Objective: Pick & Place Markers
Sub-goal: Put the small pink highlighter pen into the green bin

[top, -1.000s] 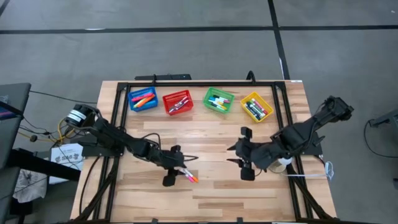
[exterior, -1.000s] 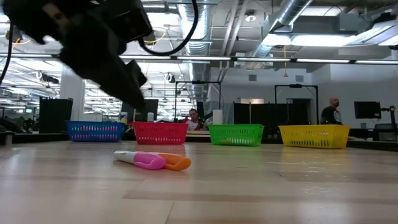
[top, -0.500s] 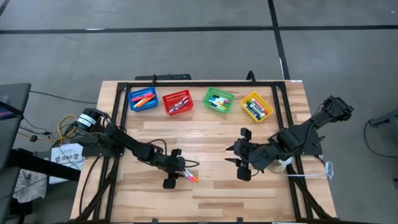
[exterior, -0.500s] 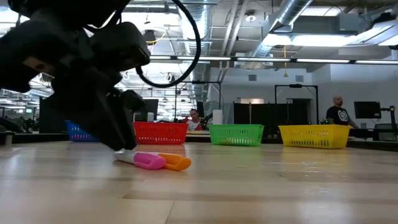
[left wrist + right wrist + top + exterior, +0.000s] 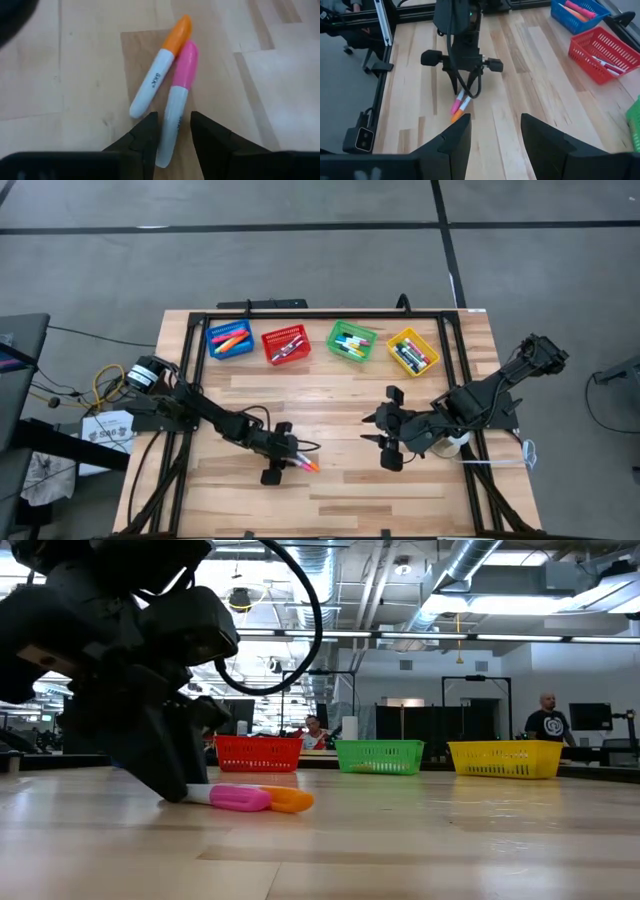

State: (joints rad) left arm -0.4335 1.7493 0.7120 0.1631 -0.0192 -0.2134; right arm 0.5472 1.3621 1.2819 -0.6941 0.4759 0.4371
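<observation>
While four baskets hold markers, two loose.

- Even, diffuse light is seen across the counter from above; only faint, soft shadows are cast beneath the arms.
- In the low view, strong backlight is given by bright ceiling fixtures, so the left hand is rendered as a dark, nearly detailless mass.
- A pale sheen is reflected off the wood in that view.
- In the left wrist view, the markers are sharply resolved, while the hand's own fingers are soft and out of focus.
- The right wrist view's near fingers are likewise blurred.
</observation>
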